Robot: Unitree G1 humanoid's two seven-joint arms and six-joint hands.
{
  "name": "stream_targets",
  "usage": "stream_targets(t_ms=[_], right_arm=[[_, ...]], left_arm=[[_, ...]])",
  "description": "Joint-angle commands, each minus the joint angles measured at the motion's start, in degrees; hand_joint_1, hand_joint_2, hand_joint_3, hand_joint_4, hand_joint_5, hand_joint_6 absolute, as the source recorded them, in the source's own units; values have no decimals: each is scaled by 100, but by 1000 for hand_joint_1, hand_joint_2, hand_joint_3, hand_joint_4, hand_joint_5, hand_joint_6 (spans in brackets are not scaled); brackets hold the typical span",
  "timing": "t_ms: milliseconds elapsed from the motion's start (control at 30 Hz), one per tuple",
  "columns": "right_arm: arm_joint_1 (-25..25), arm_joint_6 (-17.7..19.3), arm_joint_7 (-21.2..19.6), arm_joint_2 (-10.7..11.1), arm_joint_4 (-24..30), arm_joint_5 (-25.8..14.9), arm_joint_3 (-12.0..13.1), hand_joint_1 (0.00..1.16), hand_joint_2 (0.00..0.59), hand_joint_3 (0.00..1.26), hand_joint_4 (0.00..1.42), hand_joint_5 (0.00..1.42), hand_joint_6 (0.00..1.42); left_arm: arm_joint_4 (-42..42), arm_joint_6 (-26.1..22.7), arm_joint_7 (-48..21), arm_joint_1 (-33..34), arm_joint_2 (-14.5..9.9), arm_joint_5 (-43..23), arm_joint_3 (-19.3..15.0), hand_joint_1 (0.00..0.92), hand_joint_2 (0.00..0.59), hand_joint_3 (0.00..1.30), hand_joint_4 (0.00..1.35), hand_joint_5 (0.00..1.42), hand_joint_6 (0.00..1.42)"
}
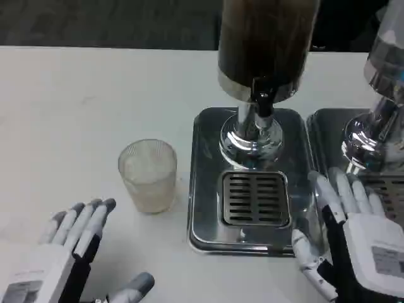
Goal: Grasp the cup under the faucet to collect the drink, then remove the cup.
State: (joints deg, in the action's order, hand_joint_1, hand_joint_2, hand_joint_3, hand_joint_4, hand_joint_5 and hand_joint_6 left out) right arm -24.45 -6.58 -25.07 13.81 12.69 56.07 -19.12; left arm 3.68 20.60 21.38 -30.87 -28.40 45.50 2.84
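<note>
I see my left hand [60, 259] spread and holding nothing, the ribbed cup [148, 175] standing just beyond its fingertips. My right hand [353, 243] is also spread, beside the dispenser's steel drip tray [205, 189]; the faucet [262, 101] hangs ahead, over the grate [255, 198].

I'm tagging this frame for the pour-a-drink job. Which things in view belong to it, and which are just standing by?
Belong to the job:
cup, empty-looking, on the table left of the tray
dispenser with its faucet
drip tray below it
left hand, open, near the cup
right hand, open

Standing by:
second dispenser at the right edge
table
</note>
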Motion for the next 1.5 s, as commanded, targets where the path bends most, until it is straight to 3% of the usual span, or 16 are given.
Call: stream_targets(t_ms=[33,367,767,1033,1167,1267,1500], right_arm=[[56,29,-18,-17,-74,-20,7,0,504,95,0,0,0],[68,19,19,-34,-87,-86,20,0,511,95,0,0,0],[-35,-142,-32,-195,28,117,-85,0,513,95,0,0,0],[-165,-184,39,-204,170,137,-96,0,513,95,0,0,0],[-255,-213,133,-177,297,133,-103,0,513,95,0,0,0],[-345,-241,166,-191,387,146,-98,0,513,95,0,0,0],[-457,-298,226,-219,520,144,-107,0,514,95,0,0,0]], left_arm=[[-3,-16,12,14,-24,15,-5,0,137,0,0,0,0],[56,-40,74,-9,23,-32,-75,0,137,0,0,0,0],[4,228,234,115,11,-422,-438,0,137,0,0,0,0],[-182,268,336,547,244,-814,-688,0,118,0,0,0,0],[-565,133,200,1078,408,-1081,-657,0,78,0,0,0,0],[-1045,129,53,1480,395,-1303,-623,0,47,0,0,0,0],[-2673,732,-430,2498,383,-2179,-562,0,1,0,0,0,0]])
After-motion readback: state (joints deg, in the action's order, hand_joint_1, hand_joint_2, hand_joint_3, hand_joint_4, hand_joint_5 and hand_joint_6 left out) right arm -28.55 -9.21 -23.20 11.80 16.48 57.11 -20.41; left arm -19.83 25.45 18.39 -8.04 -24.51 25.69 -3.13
